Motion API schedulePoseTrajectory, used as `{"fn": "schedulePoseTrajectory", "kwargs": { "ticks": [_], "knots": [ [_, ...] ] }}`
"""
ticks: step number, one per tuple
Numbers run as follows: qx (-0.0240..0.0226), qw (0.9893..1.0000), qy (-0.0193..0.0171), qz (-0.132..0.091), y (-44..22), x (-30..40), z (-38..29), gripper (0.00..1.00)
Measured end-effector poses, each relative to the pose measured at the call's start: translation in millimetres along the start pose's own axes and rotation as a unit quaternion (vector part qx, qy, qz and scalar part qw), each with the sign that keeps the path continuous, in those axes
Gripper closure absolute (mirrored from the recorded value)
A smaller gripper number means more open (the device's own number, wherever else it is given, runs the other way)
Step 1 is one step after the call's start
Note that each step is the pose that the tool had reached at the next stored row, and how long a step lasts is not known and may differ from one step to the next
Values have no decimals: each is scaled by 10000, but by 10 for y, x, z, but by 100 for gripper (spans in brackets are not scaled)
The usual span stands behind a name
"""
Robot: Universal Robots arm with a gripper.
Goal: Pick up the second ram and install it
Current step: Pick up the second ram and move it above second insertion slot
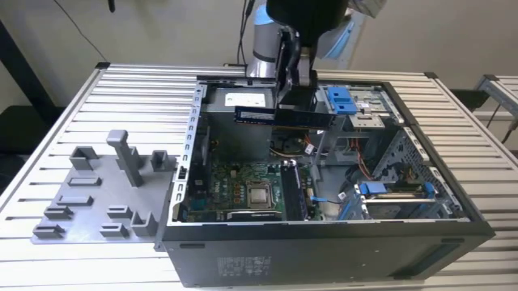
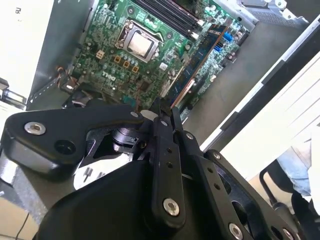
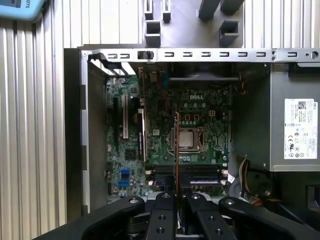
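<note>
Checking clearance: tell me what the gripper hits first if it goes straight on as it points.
The gripper carries the second ram ahead of it; that would likely meet the motherboard by the memory sockets first, though depth is unclear.

The exterior view looks down from above into the open computer case (image 1: 324, 254). The first wrist view faces straight down past the gripper (image 3: 176, 196), the second wrist view slants in closer; all share the motherboard (image 1: 230, 179).

worktop (image 1: 130, 85): ribbed bare metal, matt
case (image 1: 324, 260): dark painted sheet metal
blocks (image 1: 89, 200): grey matt plastic
pincer (image 2: 162, 114): smooth black, faint sheen
memory stick (image 1: 259, 114): dark matt board
</note>
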State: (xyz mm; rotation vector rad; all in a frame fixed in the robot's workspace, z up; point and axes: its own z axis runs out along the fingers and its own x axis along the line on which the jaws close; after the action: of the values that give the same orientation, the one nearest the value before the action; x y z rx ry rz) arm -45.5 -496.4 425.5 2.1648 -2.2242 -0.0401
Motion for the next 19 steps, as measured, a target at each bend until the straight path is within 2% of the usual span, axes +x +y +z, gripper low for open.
{"fn": "schedulePoseTrajectory", "kwargs": {
  "ticks": [6,8,10,11,13,14,15,16,19],
  "knots": [
    [11,10000,-5,-1,-22,-1,0,86],
    [77,10000,-46,-6,-24,-2,0,86],
    [196,9998,-91,-14,-25,-2,0,86],
    [249,9996,-139,-15,-25,-2,0,86],
    [306,9990,-317,-19,-25,-2,0,86],
    [320,9986,-409,-21,-25,-2,0,86],
    [325,9983,-485,-20,-27,-2,2,86],
    [327,9981,-514,-16,-33,-8,9,86],
    [327,9981,-513,-11,-72,-65,16,86]
  ]
}}
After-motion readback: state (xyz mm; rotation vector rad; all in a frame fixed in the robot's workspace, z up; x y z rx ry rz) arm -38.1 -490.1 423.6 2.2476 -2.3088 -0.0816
